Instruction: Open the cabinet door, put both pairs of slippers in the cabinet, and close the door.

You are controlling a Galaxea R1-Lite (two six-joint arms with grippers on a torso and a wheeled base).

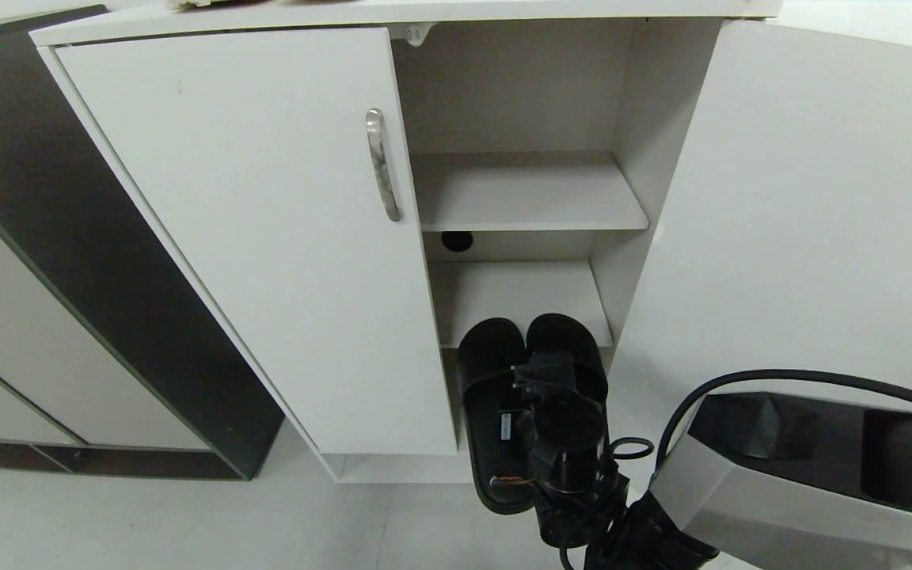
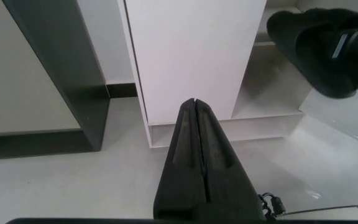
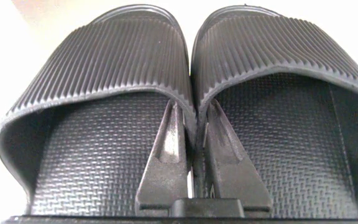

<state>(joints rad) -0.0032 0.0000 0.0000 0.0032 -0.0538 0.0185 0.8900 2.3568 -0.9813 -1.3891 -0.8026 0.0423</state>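
**A:** Where is the pair of slippers [image 1: 492, 348] relative to the right gripper [image 1: 539, 374]?

**B:** In the lower centre of the head view the two black slippers lie side by side, with the toes toward the cabinet [image 1: 210, 237]. The gripper comes in from the heel side, over the line where they meet.

**A:** And the edges and room around them?

**B:** From left to right, a dark panel [image 1: 68, 237] stands at the left edge. Then comes the closed left door [image 1: 266, 261] with its metal handle [image 1: 383, 165]. Next is the open compartment, with the upper shelf [image 1: 527, 198] and the lower shelf [image 1: 519, 297]. The open right door [image 1: 820, 222] covers the right side. The pair is narrower than the opening. The toes overlap the front edge of the lower shelf, but I cannot tell if they rest on it.

**A:** How do the grippers stand?

**B:** The left gripper [image 2: 194, 149] has its fingers pressed together with nothing between them. It is over the floor [image 2: 73, 180], in front of the closed door. On the right gripper [image 3: 193, 112], one finger goes inside each slipper. The fingers [image 3: 166, 162] pinch the two touching inner walls.
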